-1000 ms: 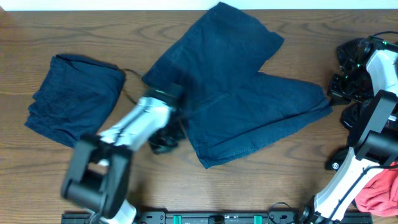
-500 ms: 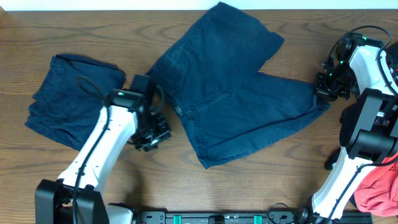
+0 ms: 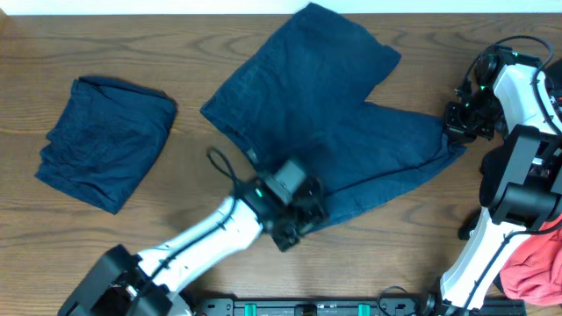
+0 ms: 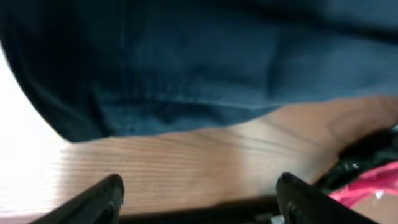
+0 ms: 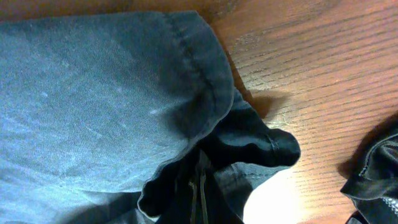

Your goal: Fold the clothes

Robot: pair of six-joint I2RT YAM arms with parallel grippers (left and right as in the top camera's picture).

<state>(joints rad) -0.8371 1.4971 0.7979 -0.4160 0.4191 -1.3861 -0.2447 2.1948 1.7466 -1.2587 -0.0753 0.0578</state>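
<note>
Dark blue shorts (image 3: 325, 132) lie spread out mid-table, one leg pointing to the back and the other to the right. My left gripper (image 3: 297, 224) hovers at the shorts' near edge. In the left wrist view it (image 4: 202, 202) is open, with bare wood between its fingers (image 4: 102, 198) and the cloth edge (image 4: 186, 118) just beyond. My right gripper (image 3: 457, 127) is at the hem of the right leg. The right wrist view shows it (image 5: 199, 196) shut on a bunched fold of the shorts (image 5: 106, 93).
A folded dark blue garment (image 3: 105, 145) lies at the table's left. A red cloth (image 3: 534, 268) sits at the near right corner beside the right arm's base. The table's back edge (image 3: 176, 16) runs along the top.
My left arm has swung from the shorts' left side to their near edge, and its gripper has opened. My right gripper was already at the leg hem a second ago and has stayed there since.
</note>
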